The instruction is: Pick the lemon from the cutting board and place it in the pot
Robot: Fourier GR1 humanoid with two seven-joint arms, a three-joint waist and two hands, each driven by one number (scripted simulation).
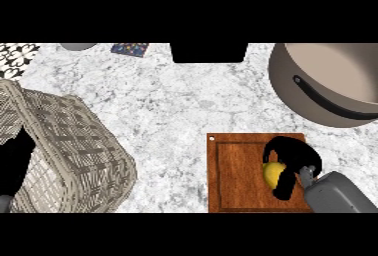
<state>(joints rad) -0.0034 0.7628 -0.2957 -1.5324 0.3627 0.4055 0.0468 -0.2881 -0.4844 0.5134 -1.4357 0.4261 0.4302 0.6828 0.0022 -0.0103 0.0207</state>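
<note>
At the lower right of the frame, the right hand [294, 159] curls round the yellow lemon [274, 173] on the brown cutting board [235, 175]. The grey pot [325, 80] sits at upper right on the bench [177, 100]. The left hand [13, 162] shows at the left edge by a basket [74, 155]; I cannot tell its fingers.

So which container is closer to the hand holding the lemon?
The pot, just beyond the cutting board. The wicker basket sits far across the counter from the right hand and lemon.
</note>
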